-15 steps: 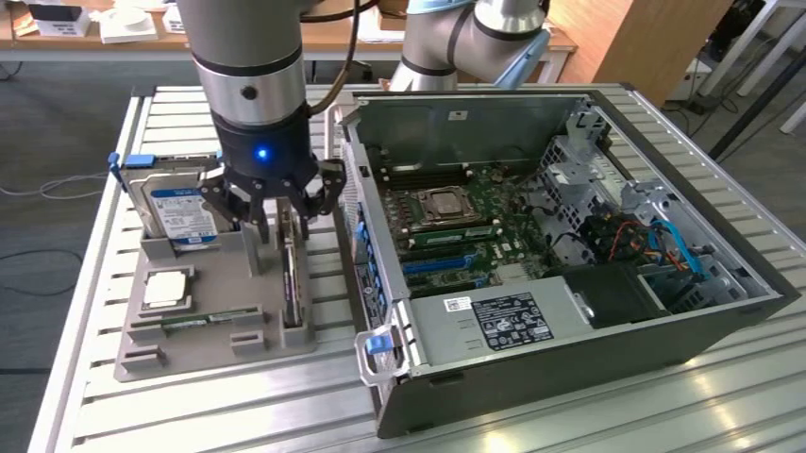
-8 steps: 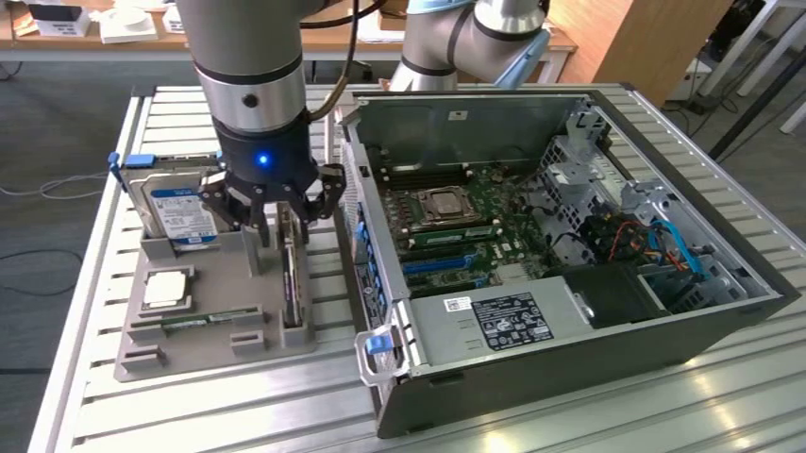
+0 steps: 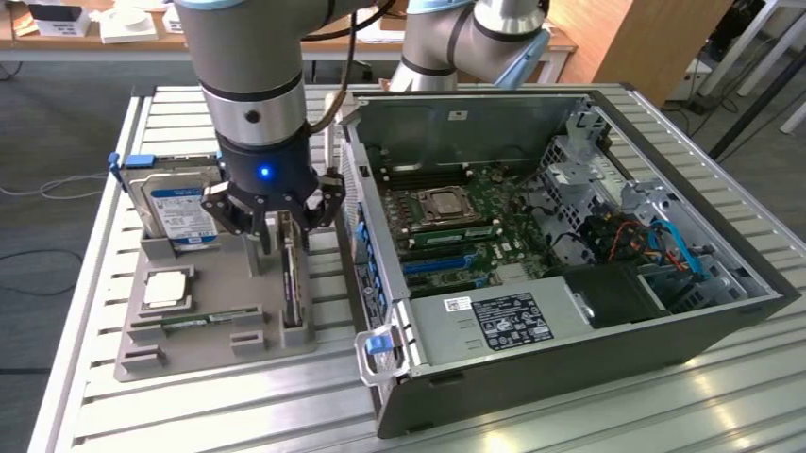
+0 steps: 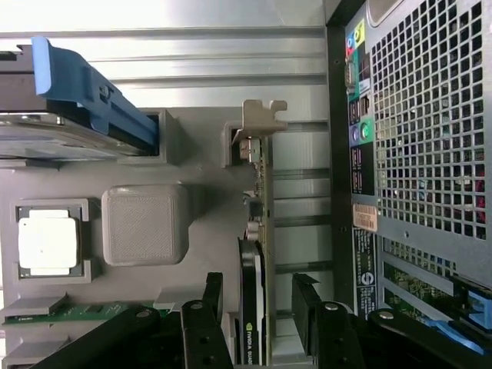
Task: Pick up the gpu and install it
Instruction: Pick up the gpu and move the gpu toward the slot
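Observation:
The gpu (image 3: 293, 288) is a thin dark card standing on edge in a slot of the grey holder (image 3: 214, 357), just beside the open computer case (image 3: 567, 236). In the wrist view the gpu (image 4: 257, 254) runs lengthwise, and its silver end bracket (image 4: 261, 123) sits at the far end of the slot. My gripper (image 3: 283, 241) hangs straight down over the card. It is open, with one black finger (image 4: 214, 292) on each side of the card and a small gap showing on both sides. The gripper (image 4: 257, 290) straddles the middle of the card.
The grey holder also carries a silver hard drive (image 3: 183, 208) with a blue handle (image 4: 92, 100), a processor chip (image 3: 166, 288) and a green memory stick (image 3: 195, 323). The case's rear panel (image 4: 415, 154) stands close beside the card. Blue expansion slots (image 3: 441, 269) lie on the motherboard.

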Available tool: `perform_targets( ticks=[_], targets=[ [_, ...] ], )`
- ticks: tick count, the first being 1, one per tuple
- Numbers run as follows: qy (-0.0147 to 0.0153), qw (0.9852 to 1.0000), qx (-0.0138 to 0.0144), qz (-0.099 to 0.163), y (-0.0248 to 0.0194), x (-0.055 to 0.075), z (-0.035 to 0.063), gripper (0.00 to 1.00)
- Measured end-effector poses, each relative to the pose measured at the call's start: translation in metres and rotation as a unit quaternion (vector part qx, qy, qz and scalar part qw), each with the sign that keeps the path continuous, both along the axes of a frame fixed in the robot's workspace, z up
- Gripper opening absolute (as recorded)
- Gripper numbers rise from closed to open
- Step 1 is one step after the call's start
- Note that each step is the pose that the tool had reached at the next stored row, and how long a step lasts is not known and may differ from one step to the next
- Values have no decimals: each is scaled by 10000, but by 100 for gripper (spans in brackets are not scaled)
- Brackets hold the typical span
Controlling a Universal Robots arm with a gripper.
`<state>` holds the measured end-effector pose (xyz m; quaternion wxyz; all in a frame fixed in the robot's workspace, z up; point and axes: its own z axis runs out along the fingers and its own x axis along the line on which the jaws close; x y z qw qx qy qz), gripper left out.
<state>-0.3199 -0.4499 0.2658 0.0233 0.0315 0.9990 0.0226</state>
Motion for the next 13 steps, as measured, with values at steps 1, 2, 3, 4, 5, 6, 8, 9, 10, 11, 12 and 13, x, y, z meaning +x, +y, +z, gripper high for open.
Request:
perform_targets(
  ticks=[1,2,3,4,5,6,8,9,10,11,12,13],
  targets=[
    [0,10000,0,0,0,0,-16,49],
    [0,10000,0,0,0,0,-33,49],
    [0,10000,0,0,0,-1,-49,49],
    [0,10000,0,0,0,0,-64,49],
    [0,10000,0,0,0,-1,-79,49],
    [-1,10000,0,0,0,-1,-93,49],
    [0,10000,0,0,0,-1,-119,49],
    [0,10000,0,0,0,-1,-132,49],
    [0,10000,0,0,0,-1,-145,49],
    [0,10000,0,0,0,-1,-157,49],
    [0,10000,0,0,0,-1,-170,49],
    [0,10000,0,0,0,-1,-181,49]
  ],
)
